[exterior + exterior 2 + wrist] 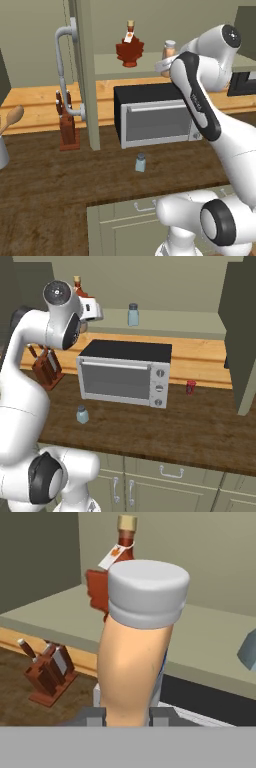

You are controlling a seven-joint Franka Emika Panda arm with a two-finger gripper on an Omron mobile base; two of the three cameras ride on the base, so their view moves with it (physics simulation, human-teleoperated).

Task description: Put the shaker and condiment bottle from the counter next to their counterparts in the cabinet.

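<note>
My gripper is shut on the condiment bottle, a peach cylinder with a whitish cap, held upright at the front edge of the cabinet shelf. In the left base view the condiment bottle peeks out above my arm at shelf height. On the shelf stand the counterparts: the dark red maple-leaf bottle just behind and left of the held bottle, and a blue-grey shaker to the right. The shaker stands on the dark wood counter in front of the toaster oven.
A silver toaster oven sits on the counter below the shelf. A knife block stands to its left, beside the open cabinet door with its curved handle. A small red can stands right of the oven.
</note>
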